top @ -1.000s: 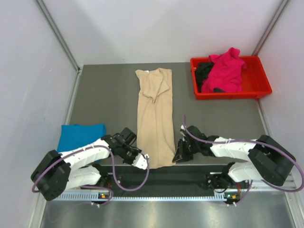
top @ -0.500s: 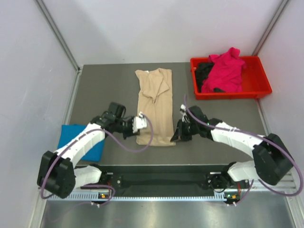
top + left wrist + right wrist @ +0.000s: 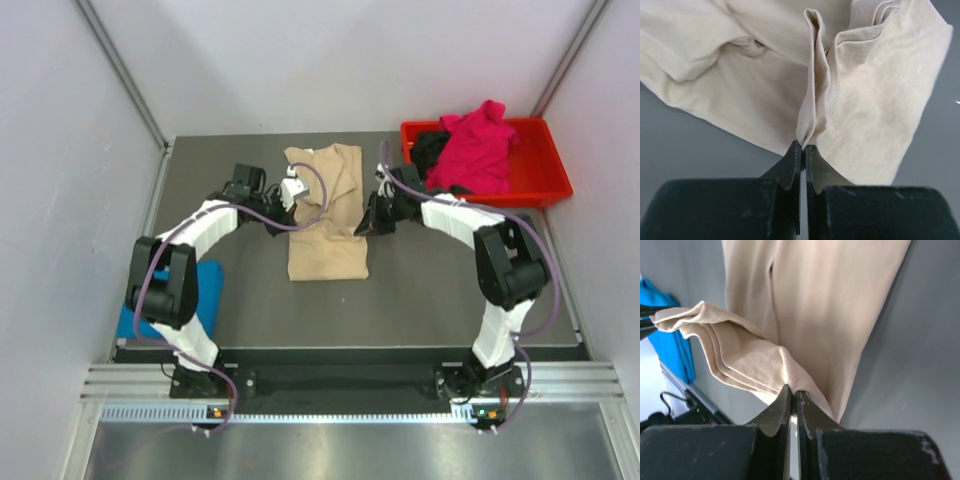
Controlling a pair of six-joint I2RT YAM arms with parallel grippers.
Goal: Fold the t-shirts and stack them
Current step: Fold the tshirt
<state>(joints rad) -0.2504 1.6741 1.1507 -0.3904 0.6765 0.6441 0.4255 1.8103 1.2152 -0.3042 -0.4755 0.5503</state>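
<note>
1. Top external: the beige t-shirt (image 3: 325, 235) lies mid-table, with its near end lifted and doubled over toward the far end. The left gripper (image 3: 290, 190) pinches that raised edge on one side and the right gripper (image 3: 368, 218) on the other. A blue t-shirt (image 3: 208, 288) lies folded at the near left, partly under the left arm. The magenta t-shirt (image 3: 475, 150) and black t-shirt (image 3: 430, 148) are heaped in the red tray (image 3: 545, 195) at the far right.
2. Left wrist: the left gripper (image 3: 803, 147) is clenched on a raised ridge of the beige t-shirt (image 3: 875, 100). The rest of the shirt is spread over the grey table (image 3: 670, 140).
3. Right wrist: the right gripper (image 3: 792, 390) is clamped on a layered hem corner of the beige t-shirt (image 3: 820, 305). The blue t-shirt (image 3: 675, 345) shows at the left.
</note>
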